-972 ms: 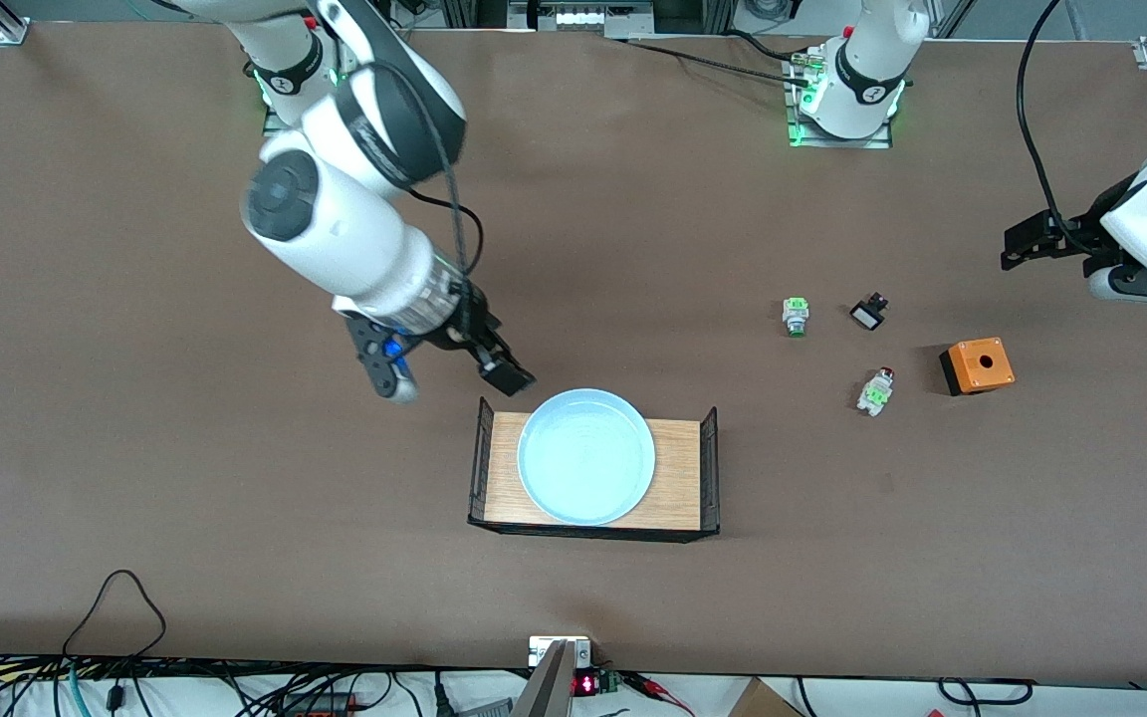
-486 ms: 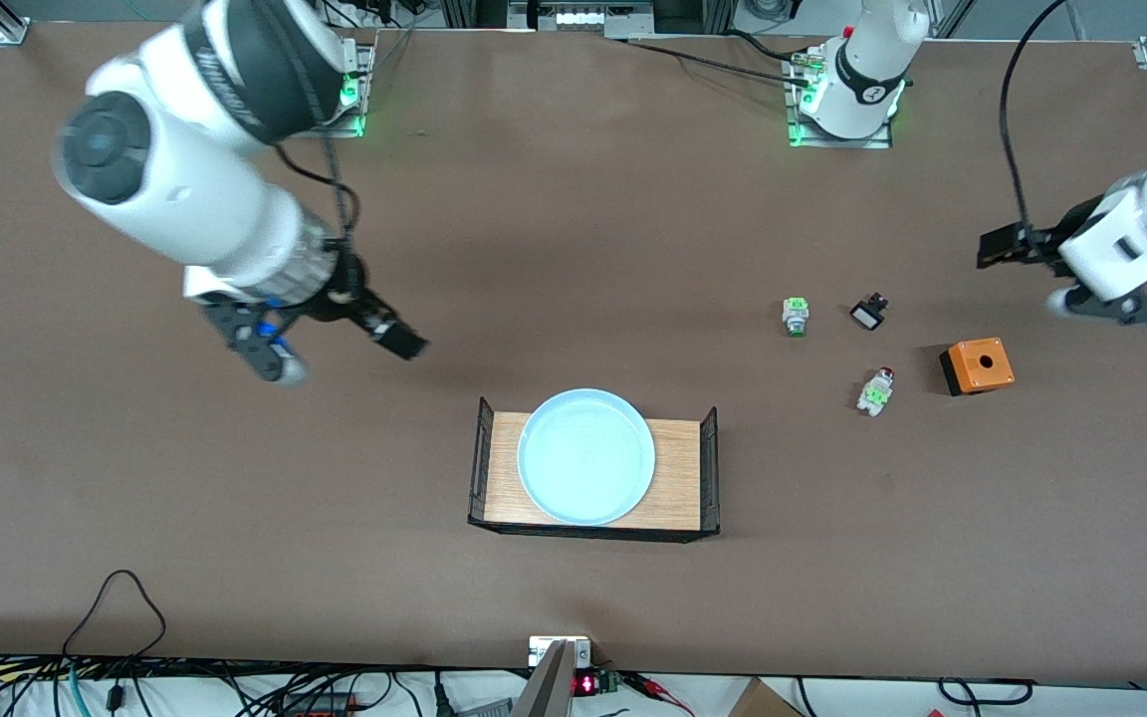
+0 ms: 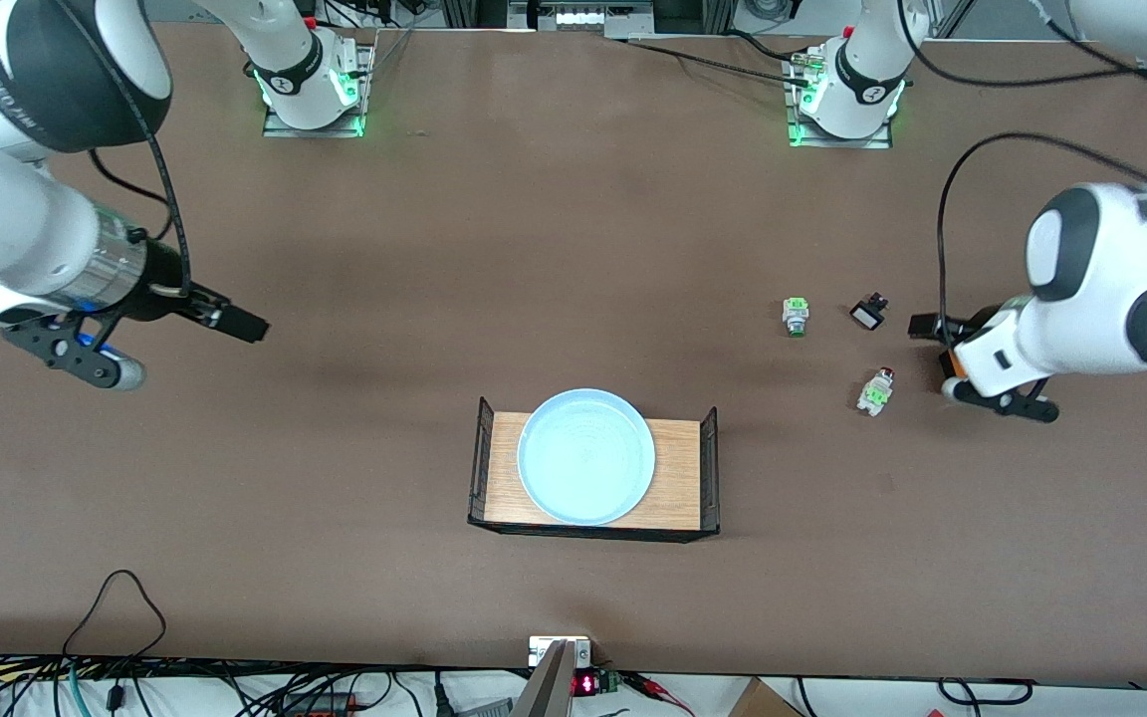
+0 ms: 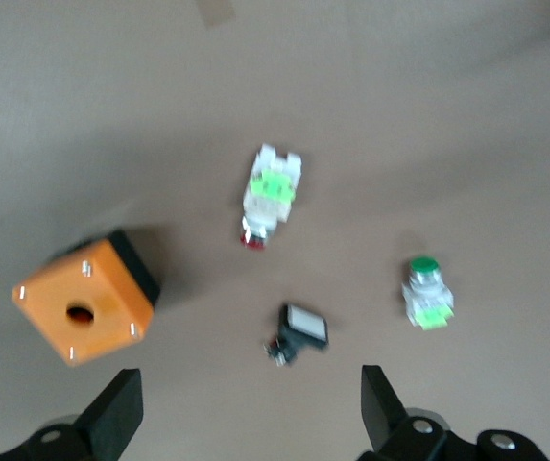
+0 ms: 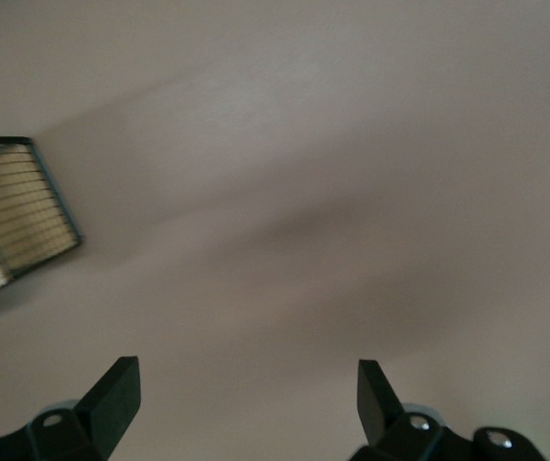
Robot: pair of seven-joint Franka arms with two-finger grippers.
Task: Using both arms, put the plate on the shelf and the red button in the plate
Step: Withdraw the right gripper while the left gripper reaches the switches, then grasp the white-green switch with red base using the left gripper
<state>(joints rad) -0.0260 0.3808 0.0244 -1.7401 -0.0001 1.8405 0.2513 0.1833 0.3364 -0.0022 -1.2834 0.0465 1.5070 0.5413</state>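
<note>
Left gripper [image 4: 246,408], jaws wide and empty, over the parts; red button [image 4: 270,194] just ahead. Right gripper [image 5: 246,399] open, empty, draws back to the left.

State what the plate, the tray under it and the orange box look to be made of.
Plate: likely glazed ceramic or hard plastic; pale blue with a soft sheen.
Tray: wood-look base showing straight grain, probably laminate; its end walls look like black wire mesh.
Orange box: seemingly moulded plastic; matt, even colour, screws at the corners.
</note>
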